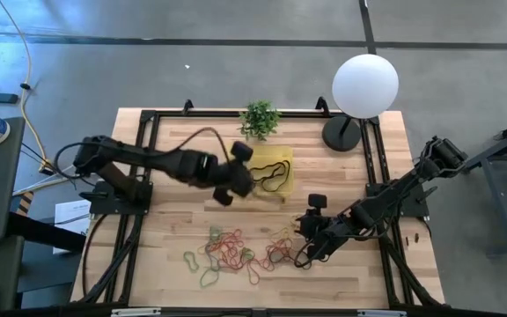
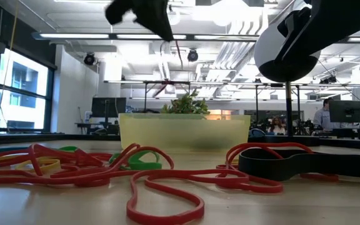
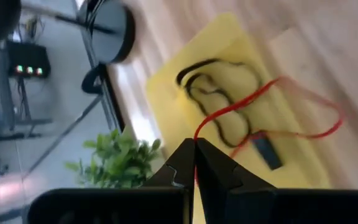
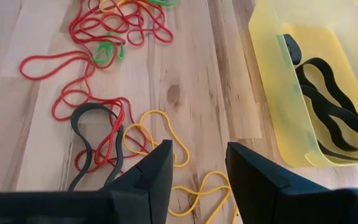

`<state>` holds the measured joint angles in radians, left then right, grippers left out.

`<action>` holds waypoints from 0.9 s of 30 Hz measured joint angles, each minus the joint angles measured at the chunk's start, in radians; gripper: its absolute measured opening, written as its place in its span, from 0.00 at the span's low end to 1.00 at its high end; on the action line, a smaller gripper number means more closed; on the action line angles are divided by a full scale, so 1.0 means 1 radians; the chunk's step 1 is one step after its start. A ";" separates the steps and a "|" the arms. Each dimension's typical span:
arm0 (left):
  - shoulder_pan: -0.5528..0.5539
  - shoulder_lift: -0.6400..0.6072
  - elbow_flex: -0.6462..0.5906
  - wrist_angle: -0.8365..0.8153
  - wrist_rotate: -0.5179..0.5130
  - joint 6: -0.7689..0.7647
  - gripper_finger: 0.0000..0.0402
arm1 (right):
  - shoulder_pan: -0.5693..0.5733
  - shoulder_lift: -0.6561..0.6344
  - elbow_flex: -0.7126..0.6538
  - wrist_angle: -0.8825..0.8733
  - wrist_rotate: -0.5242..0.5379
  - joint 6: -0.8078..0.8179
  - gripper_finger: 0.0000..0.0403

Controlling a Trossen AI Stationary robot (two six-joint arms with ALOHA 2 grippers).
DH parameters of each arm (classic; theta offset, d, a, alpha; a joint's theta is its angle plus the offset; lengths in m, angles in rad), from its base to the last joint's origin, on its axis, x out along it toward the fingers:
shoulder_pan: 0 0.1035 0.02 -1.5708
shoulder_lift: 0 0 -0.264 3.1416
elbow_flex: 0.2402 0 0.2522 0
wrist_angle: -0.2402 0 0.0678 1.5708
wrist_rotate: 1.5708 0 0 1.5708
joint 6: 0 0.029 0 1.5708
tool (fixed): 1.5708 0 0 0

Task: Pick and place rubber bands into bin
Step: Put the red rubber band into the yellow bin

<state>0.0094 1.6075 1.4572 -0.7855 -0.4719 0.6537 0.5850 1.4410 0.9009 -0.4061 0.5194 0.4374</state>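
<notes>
We judge that the task is in its early part. In the yellow bin (image 1: 282, 173), which sits in the far middle of the table (image 1: 174, 220) just in front of the small potted plant (image 1: 260, 118), we see only black rubber bands (image 4: 331, 112) lying on its floor.

The left gripper (image 3: 195, 163) has its fingers pressed together on a red rubber band (image 3: 272, 99), and it hangs above the bin, so this band seems about to be dropped in.

Most of the work is left. A large pile of rubber bands (image 1: 236, 254) in red, green and yellow lies on the near middle of the table, well apart from the bin.

The right gripper (image 4: 199, 171) has its fingers spread, low over yellow bands (image 4: 160, 140) at the right edge of the pile, and it holds nothing yet.
</notes>
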 joint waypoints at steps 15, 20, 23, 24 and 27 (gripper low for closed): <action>0.312 0.001 -0.288 0.252 0.403 0.034 0.00 | 0.000 0.000 0.000 -0.001 0.002 0.000 0.35; 0.319 0.001 -0.350 0.328 0.442 0.039 0.00 | -0.001 0.000 0.000 -0.001 0.002 0.000 0.35; 0.318 0.001 -0.351 0.329 0.443 0.057 0.01 | -0.003 0.000 0.000 -0.001 0.002 0.000 0.35; 0.318 0.001 -0.351 0.329 0.444 0.063 0.01 | -0.003 0.000 0.000 -0.001 0.002 0.000 0.35; 0.317 0.001 -0.351 0.329 0.445 0.074 0.07 | -0.003 0.000 0.000 -0.001 0.002 0.012 0.35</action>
<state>0.3266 1.6081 1.1065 -0.4564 -0.0265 0.7277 0.5819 1.4406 0.9009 -0.4076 0.5214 0.4494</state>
